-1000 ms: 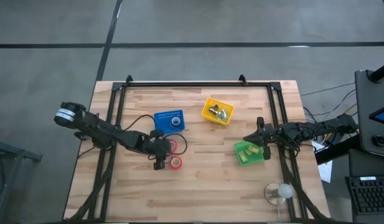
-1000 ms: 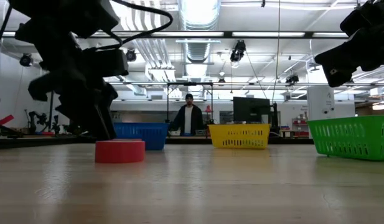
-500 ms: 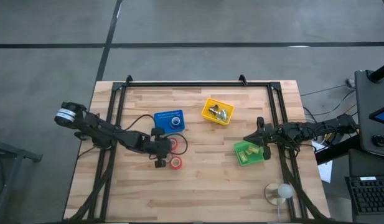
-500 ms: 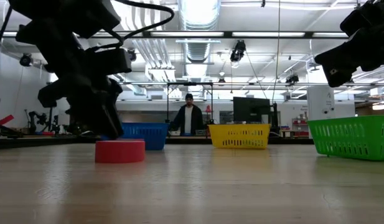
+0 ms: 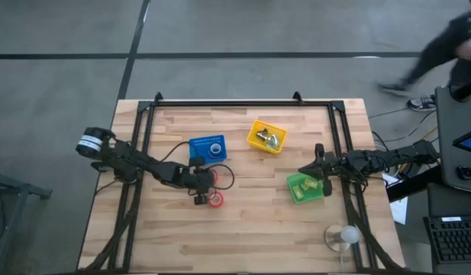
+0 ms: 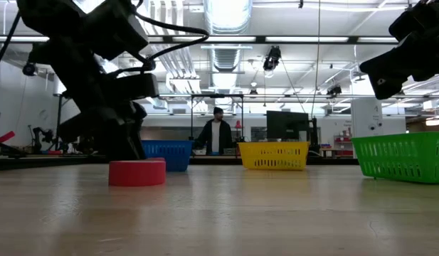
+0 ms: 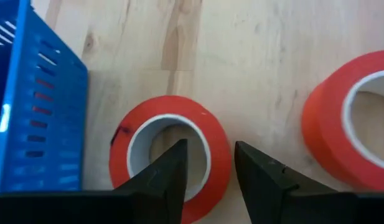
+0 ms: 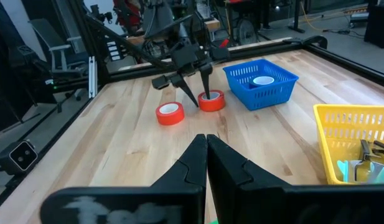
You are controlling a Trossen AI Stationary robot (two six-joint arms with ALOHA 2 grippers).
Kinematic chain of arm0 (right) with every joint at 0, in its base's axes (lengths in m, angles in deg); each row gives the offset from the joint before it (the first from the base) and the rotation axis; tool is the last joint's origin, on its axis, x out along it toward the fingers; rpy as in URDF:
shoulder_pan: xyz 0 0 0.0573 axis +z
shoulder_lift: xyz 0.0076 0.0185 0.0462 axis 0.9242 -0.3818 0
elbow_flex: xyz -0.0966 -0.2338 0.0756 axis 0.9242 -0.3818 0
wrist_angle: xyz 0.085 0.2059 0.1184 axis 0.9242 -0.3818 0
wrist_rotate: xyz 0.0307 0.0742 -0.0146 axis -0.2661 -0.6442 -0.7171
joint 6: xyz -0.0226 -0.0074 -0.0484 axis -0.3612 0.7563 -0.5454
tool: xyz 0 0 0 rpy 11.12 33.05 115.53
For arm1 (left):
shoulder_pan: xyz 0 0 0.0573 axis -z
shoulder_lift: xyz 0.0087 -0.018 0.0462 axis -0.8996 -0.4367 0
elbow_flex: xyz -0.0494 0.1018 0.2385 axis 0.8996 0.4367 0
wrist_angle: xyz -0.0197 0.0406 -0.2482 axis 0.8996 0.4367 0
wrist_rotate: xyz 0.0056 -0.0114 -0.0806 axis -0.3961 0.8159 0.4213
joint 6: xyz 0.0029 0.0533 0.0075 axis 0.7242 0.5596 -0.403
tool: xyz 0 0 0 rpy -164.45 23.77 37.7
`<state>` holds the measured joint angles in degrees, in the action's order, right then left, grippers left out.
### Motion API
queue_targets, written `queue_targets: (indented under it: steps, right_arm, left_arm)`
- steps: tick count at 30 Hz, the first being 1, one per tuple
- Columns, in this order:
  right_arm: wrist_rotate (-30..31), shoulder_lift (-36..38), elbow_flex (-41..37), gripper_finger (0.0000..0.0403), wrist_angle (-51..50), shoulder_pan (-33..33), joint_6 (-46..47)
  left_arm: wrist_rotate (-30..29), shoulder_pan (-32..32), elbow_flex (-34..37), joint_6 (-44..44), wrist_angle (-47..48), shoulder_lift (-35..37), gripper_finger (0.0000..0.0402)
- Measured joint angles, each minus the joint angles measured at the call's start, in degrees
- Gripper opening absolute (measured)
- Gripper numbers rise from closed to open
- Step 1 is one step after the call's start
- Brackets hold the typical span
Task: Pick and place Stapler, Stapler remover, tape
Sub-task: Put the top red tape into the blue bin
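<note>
Left pincer (image 7: 209,163) spread open astride one wall of a red tape roll (image 7: 172,147): one finger (image 7: 170,171) inside the pale core, the other outside the rim. The roll lies flat on the wooden surface (image 5: 250,229), hole upward, just beside the blue basket (image 5: 208,147), which holds a third roll (image 8: 262,80). A second red roll (image 5: 216,200) lies flat near it, with bare surface beyond. Right pincer (image 8: 206,149) clenched, empty, poised at the green basket (image 5: 307,188).
</note>
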<state>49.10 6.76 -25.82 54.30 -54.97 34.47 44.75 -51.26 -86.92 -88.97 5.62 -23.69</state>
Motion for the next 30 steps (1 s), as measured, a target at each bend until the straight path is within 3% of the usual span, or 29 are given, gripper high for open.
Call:
queue_targets:
  steps: [10,16,21,24,30]
  right_arm:
    - [0.00,0.00,-0.12,0.0008,0.02,0.02,-0.45]
    - [0.02,-0.02,-0.42,0.0008,0.04,-0.01,-0.45]
    - [0.00,-0.02,-0.44,0.0008,0.04,0.02,-0.46]
    - [0.00,0.00,-0.44,0.0008,0.07,0.02,-0.45]
    - [0.00,0.00,-0.45,0.0008,0.09,0.00,-0.45]
  left_arm:
    - [2.93,0.02,-1.42,-1.37,0.07,1.02,0.0031]
    - [2.99,0.02,-3.70,-2.66,0.11,1.59,0.0030]
    - [2.51,0.02,-6.61,-2.64,1.15,3.88,0.0054]
    - [-0.44,0.05,-8.50,-3.16,5.39,6.55,0.0052]
    - [-12.04,-0.02,-10.84,-8.50,18.03,13.43,0.0037]
